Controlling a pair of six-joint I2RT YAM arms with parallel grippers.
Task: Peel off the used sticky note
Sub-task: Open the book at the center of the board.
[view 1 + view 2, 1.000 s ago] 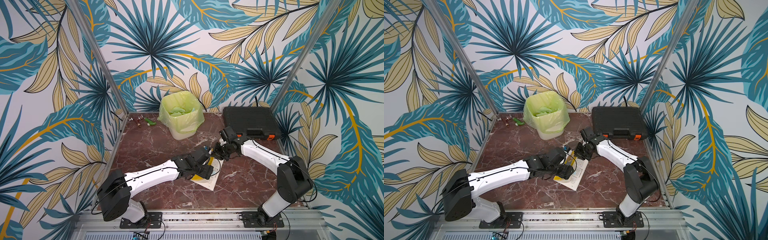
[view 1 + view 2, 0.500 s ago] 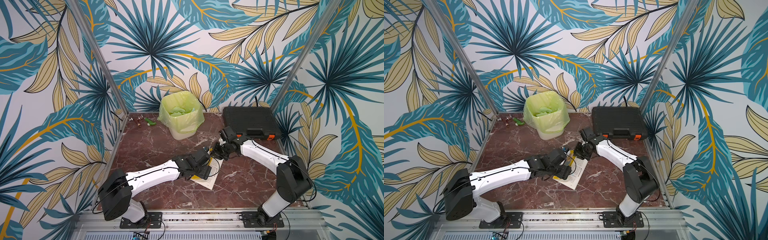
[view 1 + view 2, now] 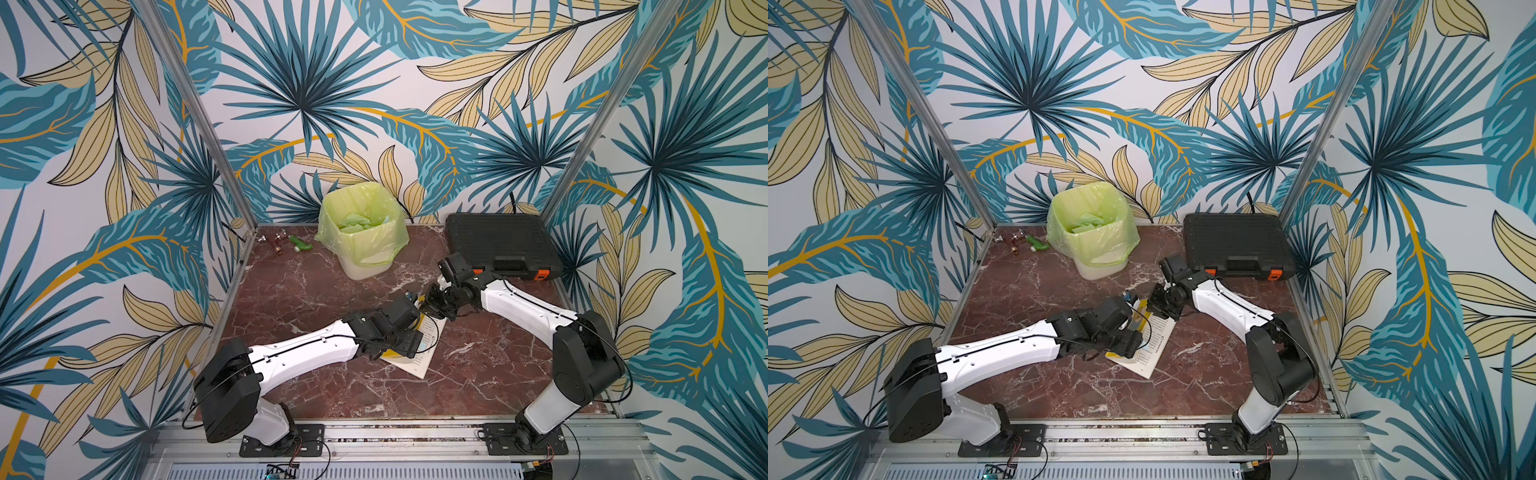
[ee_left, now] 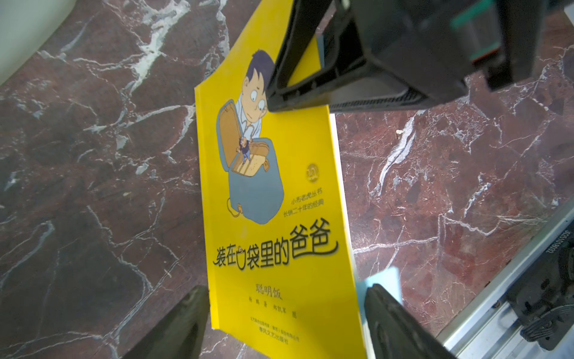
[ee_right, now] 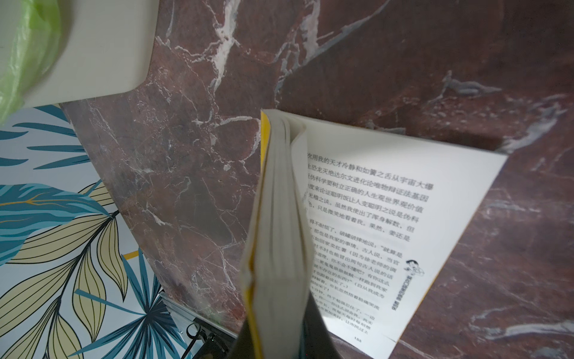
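Left wrist view: the blue note (image 4: 383, 284) pokes out of the book (image 4: 270, 217) at its page edge, not yet peeled. The left hand (image 4: 285, 326) is spread wide astride the book beside the note. The right hand (image 5: 279, 338) is clamped on lifted pages (image 5: 279, 217). The peeling itself looks wholly undone.

I see a pale blue sticky note (image 4: 383, 281) poking from the yellow book (image 4: 273, 192). The book lies just 5 o'clock off desk (image 3: 316, 299) centre.

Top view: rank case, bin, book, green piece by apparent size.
1. Case and bin: about alike, can't rank.
2. Book, partly hidden by the left arm.
3. Green piece.
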